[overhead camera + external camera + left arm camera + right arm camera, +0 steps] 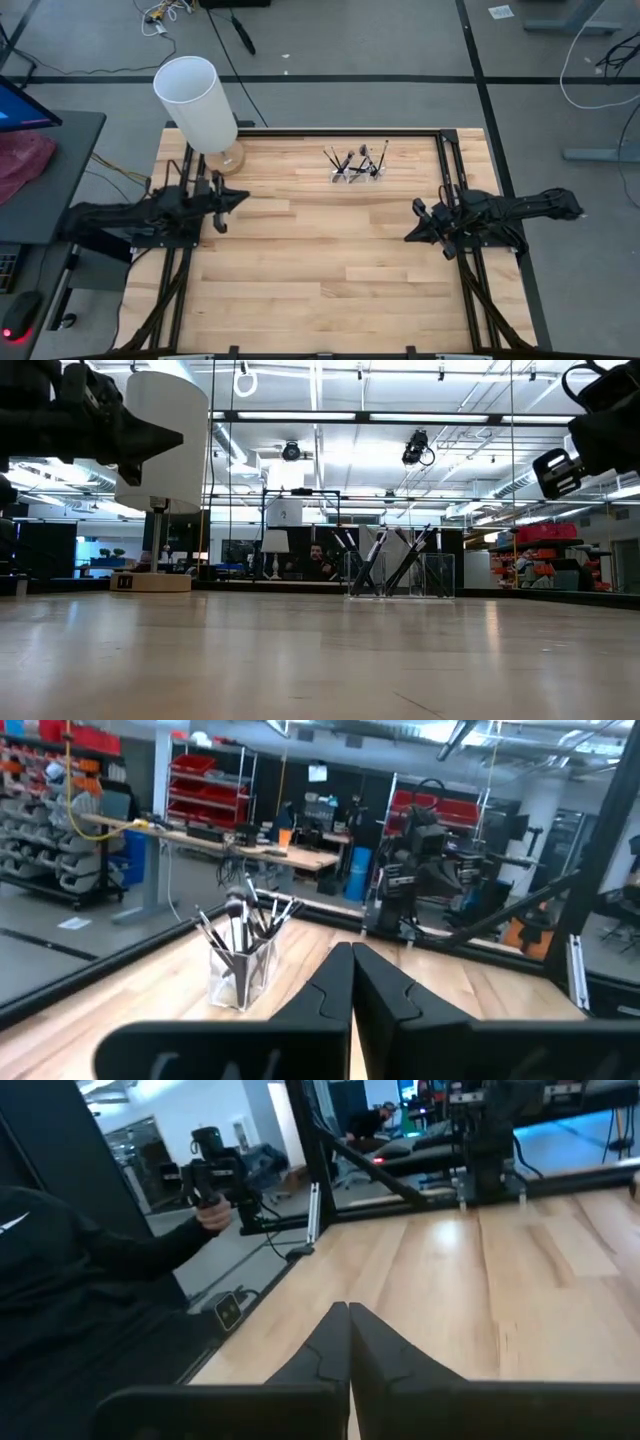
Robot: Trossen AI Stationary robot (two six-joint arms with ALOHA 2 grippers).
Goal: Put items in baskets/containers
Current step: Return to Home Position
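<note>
Several thin makeup brushes [357, 158] stand tilted in a small clear plastic holder [356, 174] near the table's far edge, right of centre; the holder [243, 970] with its brushes [245, 918] also shows in the left wrist view and the low view [400, 574]. My left gripper [240, 199] hovers shut at the table's left edge, pointing right. My right gripper [411, 232] hovers shut at the right edge, pointing left. Both are empty and far from the holder.
A tall white cylinder [197, 103] on a round wooden base [228, 160] stands at the far left corner, just beyond my left gripper. A person in dark sleeves holds a black device [215, 1175] beside the table. The wooden tabletop [330, 260] lies bare between the arms.
</note>
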